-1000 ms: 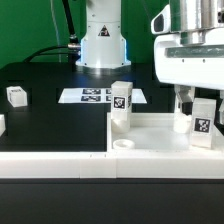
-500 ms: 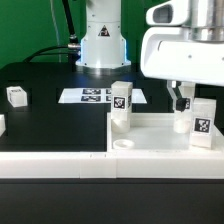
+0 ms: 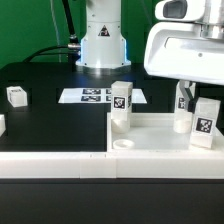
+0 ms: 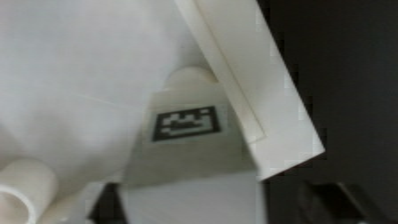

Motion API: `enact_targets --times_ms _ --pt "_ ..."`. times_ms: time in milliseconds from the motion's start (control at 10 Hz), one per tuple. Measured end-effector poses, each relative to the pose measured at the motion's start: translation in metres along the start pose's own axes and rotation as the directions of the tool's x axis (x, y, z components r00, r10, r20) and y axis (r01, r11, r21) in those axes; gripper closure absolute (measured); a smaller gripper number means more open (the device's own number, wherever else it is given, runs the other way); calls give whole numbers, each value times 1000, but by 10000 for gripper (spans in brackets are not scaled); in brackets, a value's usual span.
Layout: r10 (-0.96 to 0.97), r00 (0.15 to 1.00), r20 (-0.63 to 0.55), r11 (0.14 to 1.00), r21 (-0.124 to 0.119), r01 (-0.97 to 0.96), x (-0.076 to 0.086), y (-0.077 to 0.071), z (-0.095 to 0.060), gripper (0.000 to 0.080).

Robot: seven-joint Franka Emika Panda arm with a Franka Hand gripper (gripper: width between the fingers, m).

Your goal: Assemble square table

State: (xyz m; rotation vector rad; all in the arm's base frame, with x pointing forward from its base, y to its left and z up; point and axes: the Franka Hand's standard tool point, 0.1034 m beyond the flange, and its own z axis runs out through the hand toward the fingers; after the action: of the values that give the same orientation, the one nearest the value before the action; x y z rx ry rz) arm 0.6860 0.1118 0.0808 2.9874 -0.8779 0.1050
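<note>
The white square slab (image 3: 160,133) lies at the exterior view's right with its raised rim up. One tagged white leg (image 3: 121,103) stands in its far left corner socket. A second tagged leg (image 3: 204,122) stands at its right side. My gripper (image 3: 187,98) hangs over this second leg, fingers down beside its top. In the wrist view the leg (image 4: 187,125) shows from above against the slab (image 4: 89,70). It sits between my gripper's (image 4: 214,208) dark fingers, which stand wide apart, so the gripper is open. A third leg (image 3: 16,95) lies loose at the left.
The marker board (image 3: 95,96) lies flat before the robot base (image 3: 103,45). A long white low wall (image 3: 55,160) runs along the front, against the slab. Another white part (image 3: 2,124) shows at the left edge.
The gripper has risen slightly and shifted left and then back right over the right leg. The right leg has tilted to the right; the other legs and slab have not moved.
</note>
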Motion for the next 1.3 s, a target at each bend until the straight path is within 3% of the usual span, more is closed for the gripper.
enact_targets --times_ms 100,400,500,700,900,1000,1200,1300 --pt "55 998 0 998 -5 -55 1 3 0 509" --pt "278 961 -1 961 -10 -278 2 6 1 506" --pt "415 910 -9 910 -6 -415 1 9 2 506" --pt "689 725 11 724 43 -688 -1 14 4 506" --pt "891 448 72 440 104 -892 -8 10 4 506" --pt "934 346 94 336 104 -936 -8 10 4 506" --pt "954 279 111 270 93 -958 -8 11 5 506" --pt "948 297 109 288 95 -953 -9 10 5 310"
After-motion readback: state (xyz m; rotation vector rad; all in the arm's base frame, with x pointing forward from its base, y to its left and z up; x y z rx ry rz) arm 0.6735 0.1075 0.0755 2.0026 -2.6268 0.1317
